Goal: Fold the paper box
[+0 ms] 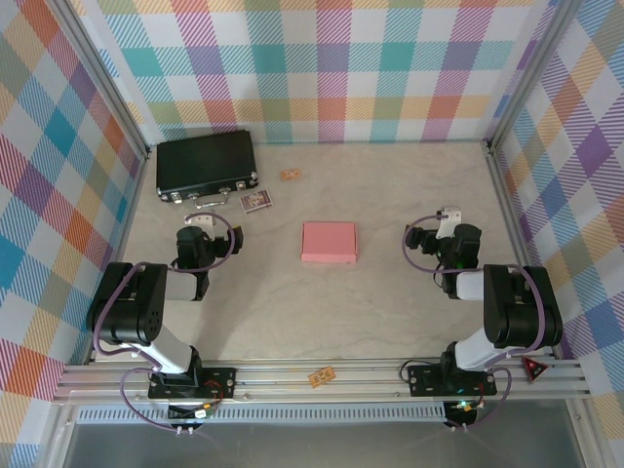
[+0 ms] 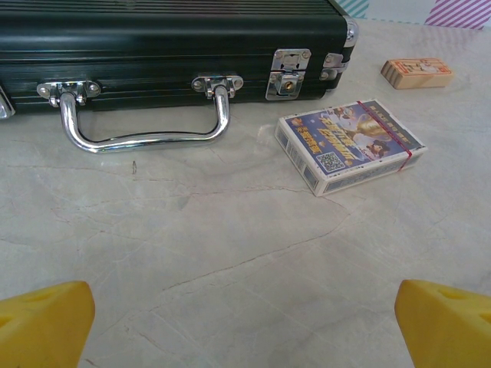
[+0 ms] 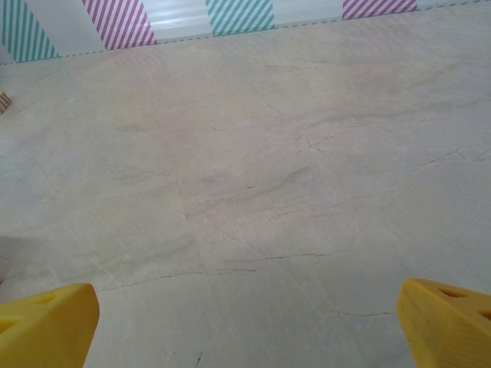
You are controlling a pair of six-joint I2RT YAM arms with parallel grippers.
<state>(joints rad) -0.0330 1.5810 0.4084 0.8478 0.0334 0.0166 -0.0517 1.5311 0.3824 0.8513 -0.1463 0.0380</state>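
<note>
The paper box [image 1: 330, 241] lies as a small salmon-pink rectangle in the middle of the table, and nothing touches it. My left gripper [image 1: 202, 222] sits to its left, pointing toward the back. In the left wrist view its yellow fingertips [image 2: 42, 322] stand far apart over bare table, so the left gripper [image 2: 245, 330] is open and empty. My right gripper [image 1: 448, 213] sits to the right of the box. It too is open, right gripper [image 3: 245, 330], with yellow fingertips [image 3: 449, 322] wide over bare marble-patterned table.
A black hard case [image 1: 207, 166] with metal latches and a chrome handle [image 2: 146, 123] lies at the back left. Beside it are a card deck [image 2: 349, 146] and a small wooden block [image 2: 416, 73]. Checked walls surround the table [image 1: 390, 312].
</note>
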